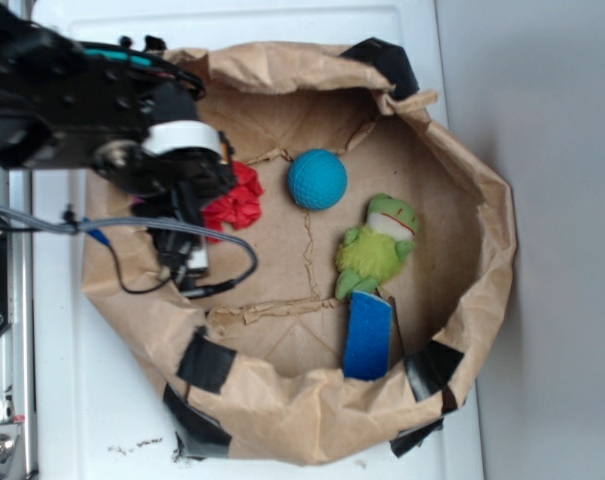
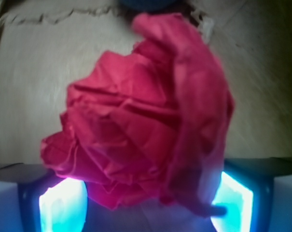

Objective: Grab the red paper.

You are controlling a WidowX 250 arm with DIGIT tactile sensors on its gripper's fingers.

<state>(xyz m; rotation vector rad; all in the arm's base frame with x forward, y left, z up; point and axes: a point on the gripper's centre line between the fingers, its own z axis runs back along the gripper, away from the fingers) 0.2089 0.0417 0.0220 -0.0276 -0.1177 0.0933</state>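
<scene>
My pincer (image 2: 146,203) is spread, its two glowing blue-lit fingers (image 2: 63,205) flanking the crumpled bright red paper wad (image 2: 146,130), which fills my wrist view and sits between them, not yet visibly squeezed. From outside, the wad (image 1: 238,200) lies on the floor of a brown paper bag nest (image 1: 462,180), at nine o'clock from the blue dimpled ball (image 1: 317,179). It has no clear long axis. I judge closing is the coming move.
</scene>
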